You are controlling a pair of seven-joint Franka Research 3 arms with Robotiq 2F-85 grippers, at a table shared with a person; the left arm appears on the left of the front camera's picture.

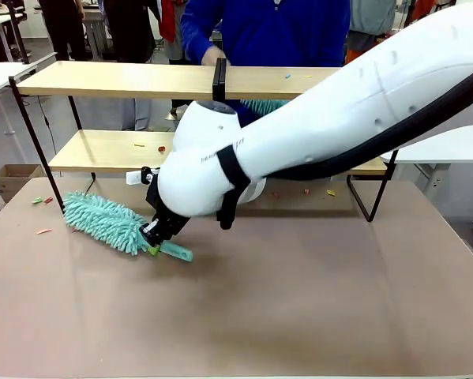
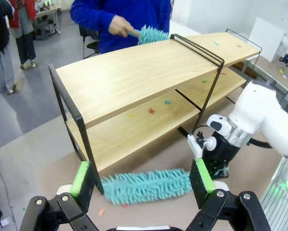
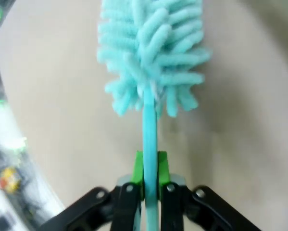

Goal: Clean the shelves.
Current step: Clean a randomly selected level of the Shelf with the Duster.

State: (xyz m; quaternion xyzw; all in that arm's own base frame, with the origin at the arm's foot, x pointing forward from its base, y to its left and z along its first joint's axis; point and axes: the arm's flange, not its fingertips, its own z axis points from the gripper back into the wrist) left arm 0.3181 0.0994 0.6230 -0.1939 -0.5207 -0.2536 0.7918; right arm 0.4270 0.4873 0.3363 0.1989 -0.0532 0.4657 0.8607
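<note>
The duster [image 1: 102, 221] lies on the tabletop [image 1: 299, 316], before the left end of the shelves [image 1: 125, 79]. Small scraps [image 1: 161, 148] lie on the lower board [image 1: 102, 154], and a person [image 1: 268, 31] stands behind.

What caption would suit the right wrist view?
Right hand clamps the handle of a teal duster, fluffy head over the brown table.

Our right arm [image 1: 339, 118] reaches in from the right and across the middle, with its wrist bent down toward the tabletop [image 1: 299, 316]. The right claw [image 1: 152, 237] sits low, its jaws pinched tight on the duster's handle [image 3: 149, 130]. Our left claw [image 2: 142, 177] is held up off the tabletop, its green pads [image 2: 81, 178] spread wide apart and gripping nothing.
</note>
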